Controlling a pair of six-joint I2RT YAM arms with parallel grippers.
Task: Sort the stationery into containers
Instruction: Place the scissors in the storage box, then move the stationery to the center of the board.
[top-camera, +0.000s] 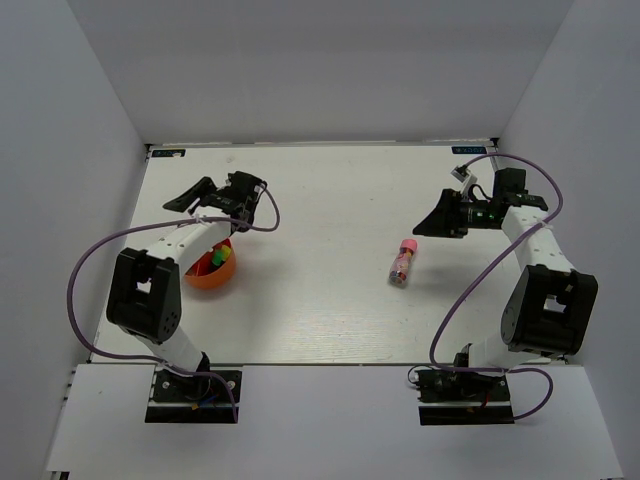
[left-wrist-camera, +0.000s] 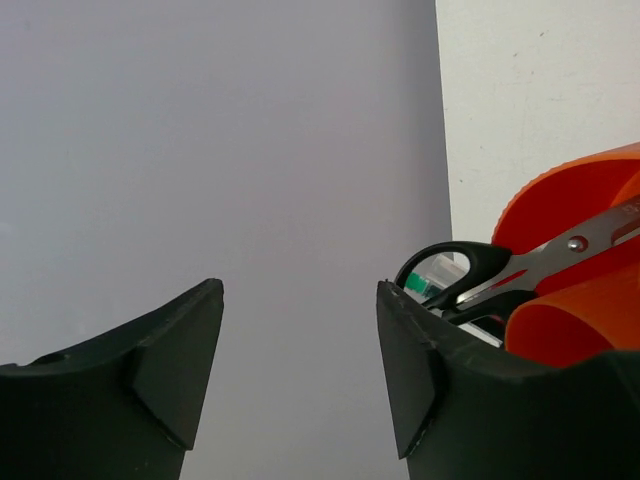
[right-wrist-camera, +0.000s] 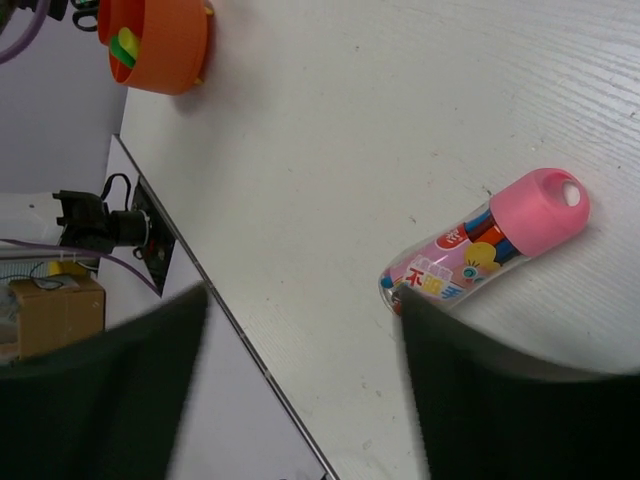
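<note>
A round orange-red bowl (top-camera: 205, 284) stands at the left under my left arm, with yellow- and green-capped markers (top-camera: 221, 256) in it. In the left wrist view the bowl (left-wrist-camera: 560, 205) holds black-handled scissors (left-wrist-camera: 462, 272). My left gripper (top-camera: 190, 196) is open and empty, above and behind the bowl, facing the left wall (left-wrist-camera: 300, 300). A pink-capped clear tube (top-camera: 403, 262) lies on the table right of centre. My right gripper (top-camera: 427, 225) is open and empty, hovering just behind the tube (right-wrist-camera: 490, 245); the tube's cap is the end nearest my right fingertips. The bowl also shows far off in the right wrist view (right-wrist-camera: 165, 60).
Grey walls enclose the white table (top-camera: 320, 200) on the left, back and right. The table's near edge and the arm bases with cables (top-camera: 190, 385) lie at the bottom. A cardboard box (right-wrist-camera: 50, 310) sits off the table.
</note>
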